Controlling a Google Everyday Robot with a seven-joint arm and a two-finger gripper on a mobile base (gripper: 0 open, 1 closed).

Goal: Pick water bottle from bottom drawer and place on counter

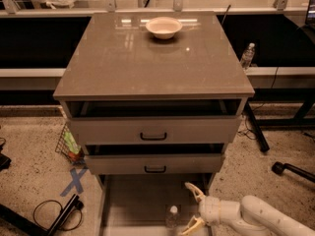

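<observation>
Status: the pick is not yet made. The water bottle stands upright on the floor of the bottom drawer, near its front right part, white cap uppermost. The drawer is pulled out and its interior is accessible. Grasp, lift and placement all remain to be done.

Arm pose: the white forearm enters from the lower right corner and lies low and roughly level, pointing left into the drawer. The gripper is just to the right of the bottle. Its jaws are spread wide, one finger above and one below in the camera view, with the opening facing the bottle. Nothing is held. Whether either finger touches the bottle cannot be determined; it appears to sit at the mouth of the jaws, not fully between them. In my judgement a short further advance to the left is needed before closing.

Above, the middle drawer and top drawer are each partly open, so the lift path must clear their fronts.

The counter tops the cabinet; its surface carries only a pale bowl near the far edge, leaving ample room for placement. A second small bottle stands on the shelf rail to the right, not part of this task.
</observation>
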